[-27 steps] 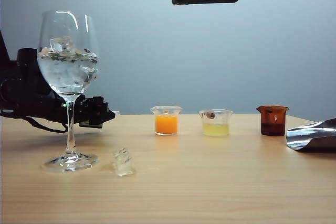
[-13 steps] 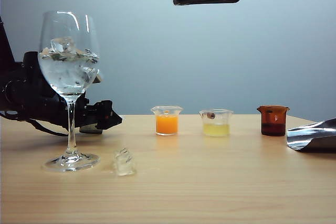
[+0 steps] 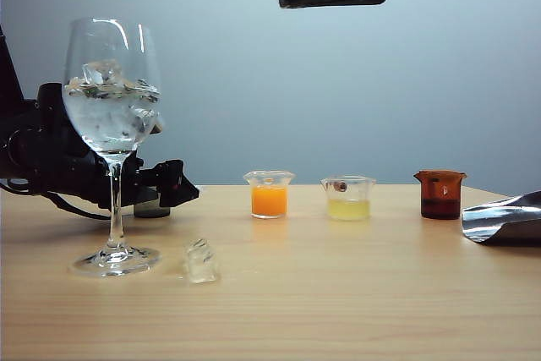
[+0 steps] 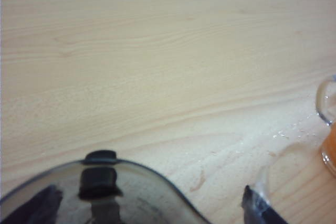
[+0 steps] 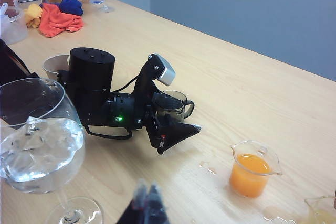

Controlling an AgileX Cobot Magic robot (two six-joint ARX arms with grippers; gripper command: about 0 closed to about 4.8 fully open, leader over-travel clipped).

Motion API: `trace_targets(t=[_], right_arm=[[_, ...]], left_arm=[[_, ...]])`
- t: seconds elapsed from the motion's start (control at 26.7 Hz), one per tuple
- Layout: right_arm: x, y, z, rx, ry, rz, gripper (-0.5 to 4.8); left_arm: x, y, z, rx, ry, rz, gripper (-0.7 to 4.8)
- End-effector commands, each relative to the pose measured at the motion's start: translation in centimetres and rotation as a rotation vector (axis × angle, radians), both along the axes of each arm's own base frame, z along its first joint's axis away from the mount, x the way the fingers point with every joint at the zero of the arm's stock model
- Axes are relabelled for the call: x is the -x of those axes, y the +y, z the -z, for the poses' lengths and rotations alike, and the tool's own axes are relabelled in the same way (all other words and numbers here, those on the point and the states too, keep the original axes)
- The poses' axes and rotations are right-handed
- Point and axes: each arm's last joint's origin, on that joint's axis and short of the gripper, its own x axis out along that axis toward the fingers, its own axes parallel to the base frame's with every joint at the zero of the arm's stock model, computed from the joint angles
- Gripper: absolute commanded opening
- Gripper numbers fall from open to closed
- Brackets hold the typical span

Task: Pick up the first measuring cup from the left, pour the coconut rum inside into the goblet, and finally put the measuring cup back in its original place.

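We see left gripper (image 5: 176, 121) spread wide around grey measuring cup (image 5: 172, 104) standing on table (image 3: 355, 285), fingers apart from it; right gripper (image 5: 147, 203) closed, empty, high above table; four cups, one goblet

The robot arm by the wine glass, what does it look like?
The left arm is black and chunky, with a round drum-shaped part, a tiny green light, a thin black looping cable and a pale grey block on top. Its left gripper ends in pointed black fingers. The right gripper shows only dark fingertips.
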Motion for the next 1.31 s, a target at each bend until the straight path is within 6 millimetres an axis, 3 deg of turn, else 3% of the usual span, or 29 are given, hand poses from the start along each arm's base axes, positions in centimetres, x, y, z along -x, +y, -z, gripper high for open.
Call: trace_targets(t=[0.04, 0.49, 1.16, 1.2, 1.31], right_arm=[[0.1, 0.0, -0.4, -0.019, -0.018, -0.001, -0.09], [0.5, -0.4, -1.2, -0.038, -0.038, -0.001, -0.09], [2.7, -2.6, -3.6, -0.075, -0.077, 0.0, -0.09], [2.8, -2.6, -3.7, -0.077, -0.078, -0.001, -0.09], [3.0, -2.8, -3.9, -0.081, -0.083, -0.001, -0.09]], left_arm=[[0.0, 0.0, -0.9, 0.018, 0.017, -0.013, 4.79], [1.8, 0.4, -4.1, -0.028, 0.251, -0.026, 4.79], [5.7, 1.4, -4.6, -0.12, 0.687, -0.048, 4.79], [6.0, 1.4, -4.6, -0.129, 0.713, -0.046, 4.06], [6.8, 1.6, -4.7, -0.17, 0.764, -0.019, 0.63]])
